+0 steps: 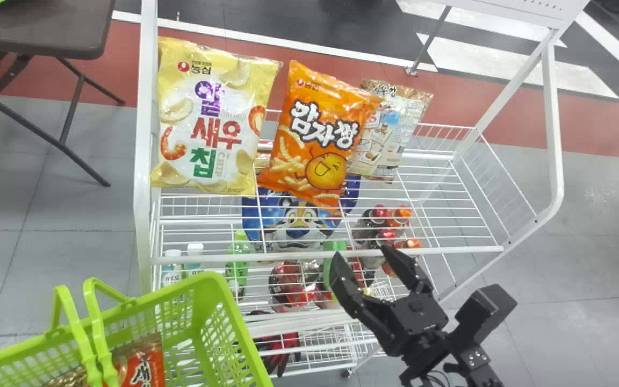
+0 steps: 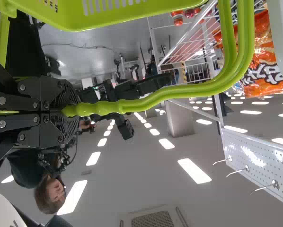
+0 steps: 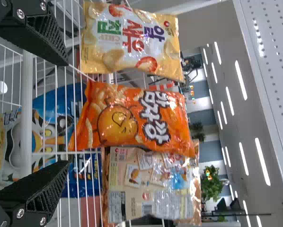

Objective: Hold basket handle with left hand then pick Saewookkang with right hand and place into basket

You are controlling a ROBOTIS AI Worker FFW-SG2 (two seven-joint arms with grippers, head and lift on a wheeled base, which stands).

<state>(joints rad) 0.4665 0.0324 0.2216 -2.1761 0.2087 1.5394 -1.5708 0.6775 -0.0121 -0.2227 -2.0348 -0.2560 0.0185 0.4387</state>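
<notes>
In the head view, my right gripper [image 1: 364, 259] is open in front of the rack, below the snack bags. The beige Saewookkang bag [image 1: 390, 129] stands rightmost on the top tier, its back side outward, partly behind the orange bag. From the right wrist, the open gripper [image 3: 66, 114] has nothing between its fingers, and the Saewookkang bag [image 3: 151, 189] lies beyond them. The green basket [image 1: 223, 317] is at lower left, with a red snack bag [image 1: 143, 365] inside. My left gripper [image 2: 68, 111] is shut on the basket handle [image 2: 179, 91].
The white wire rack [image 1: 331, 255] holds a yellow chip bag [image 1: 207, 118] and an orange snack bag [image 1: 317, 134] left of the Saewookkang. Bottles [image 1: 387, 231] and a blue bag [image 1: 299, 226] sit below. A dark table [image 1: 35, 32] stands at upper left.
</notes>
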